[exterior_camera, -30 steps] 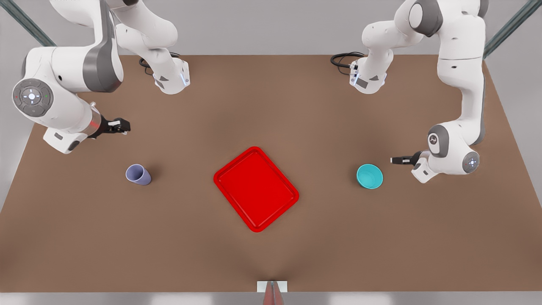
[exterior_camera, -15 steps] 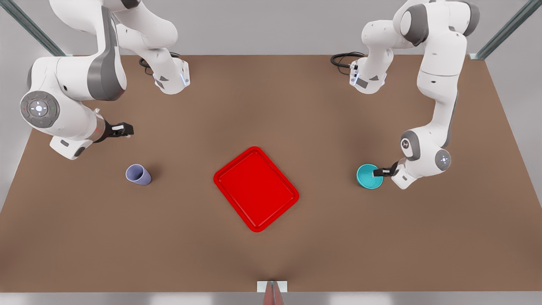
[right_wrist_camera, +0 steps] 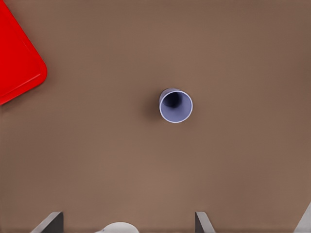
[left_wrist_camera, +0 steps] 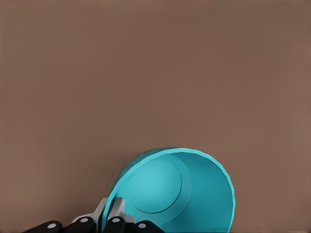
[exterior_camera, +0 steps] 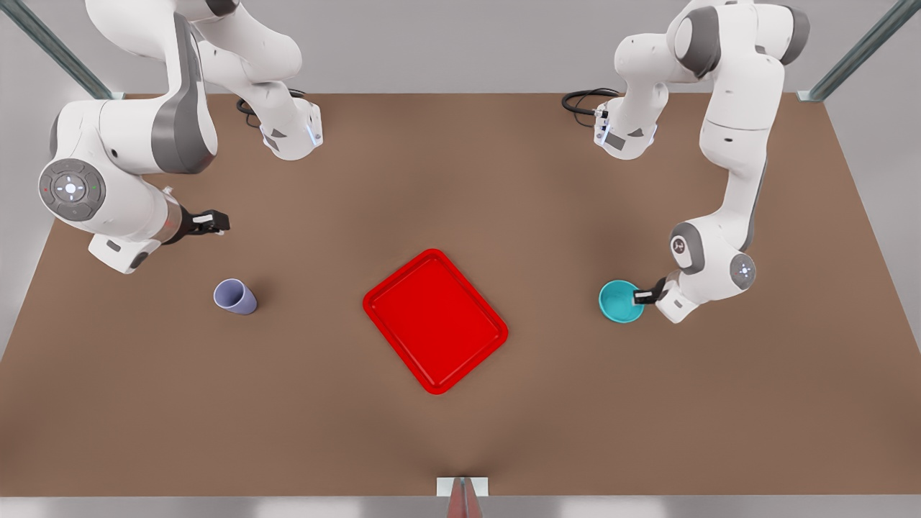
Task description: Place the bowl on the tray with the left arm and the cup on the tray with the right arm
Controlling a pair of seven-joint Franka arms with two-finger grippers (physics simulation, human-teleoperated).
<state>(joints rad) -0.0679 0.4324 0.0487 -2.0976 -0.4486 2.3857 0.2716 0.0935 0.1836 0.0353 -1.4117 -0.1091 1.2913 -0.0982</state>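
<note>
Clamped on the rim of the small round teal bowl (exterior_camera: pixel 620 301), the left claw (exterior_camera: pixel 645 295) is seen at the front view's right, its black fingers (left_wrist_camera: pixel 115 224) set one inside and one outside the bowl wall at the bowl's 3 o'clock edge. In the left wrist view the bowl (left_wrist_camera: pixel 177 190) appears tilted, its round inner floor turned toward the camera. The bowl is placed at 3 o'clock of the bright red flat rectangular tray (exterior_camera: pixel 435 320), well apart from it, and the tray lies bare at the middle of the brown worktop (exterior_camera: pixel 460 432), turned at an angle. The right claw (exterior_camera: pixel 218 222) is held above the worktop at the front view's left, at 11 o'clock of the small pale lavender tumbler cup (exterior_camera: pixel 234 296) and apart from it; its fingers are spread. The cup (right_wrist_camera: pixel 175 105) stands upright on the worktop, at 9 o'clock of the tray and well apart from it, with a corner of the tray (right_wrist_camera: pixel 19 63) caught in the right wrist view.
</note>
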